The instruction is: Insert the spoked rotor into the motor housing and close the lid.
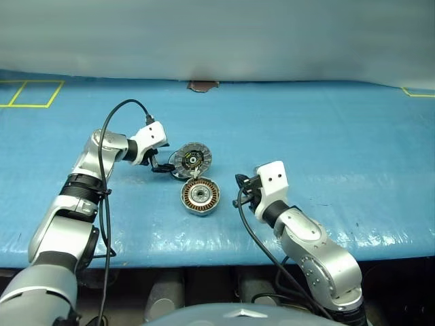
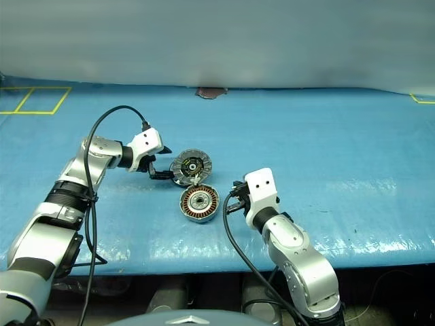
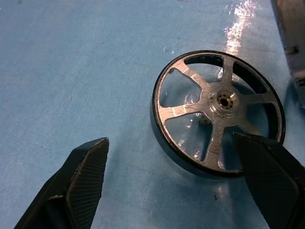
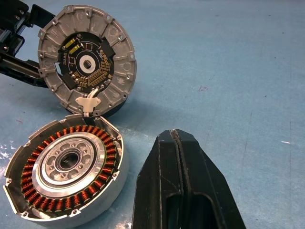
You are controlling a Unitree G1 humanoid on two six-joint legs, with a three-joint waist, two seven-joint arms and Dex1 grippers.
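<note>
Wide-open left gripper (image 3: 171, 186) straddles the spoked rotor (image 3: 217, 112) on the blue bench (image 1: 326, 136), holding nothing; it should close squarely across the rim. Right gripper (image 4: 178, 143), jaws shut and empty, waits right of the open motor housing (image 4: 66, 164).

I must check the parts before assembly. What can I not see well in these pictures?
- Spoked rotor: in the head views, the tilted lid hides most of it.
- Rotor's rim: in the left wrist view, a black fingertip covers part.
- Whether the lid touches the rotor: cannot tell.
</note>
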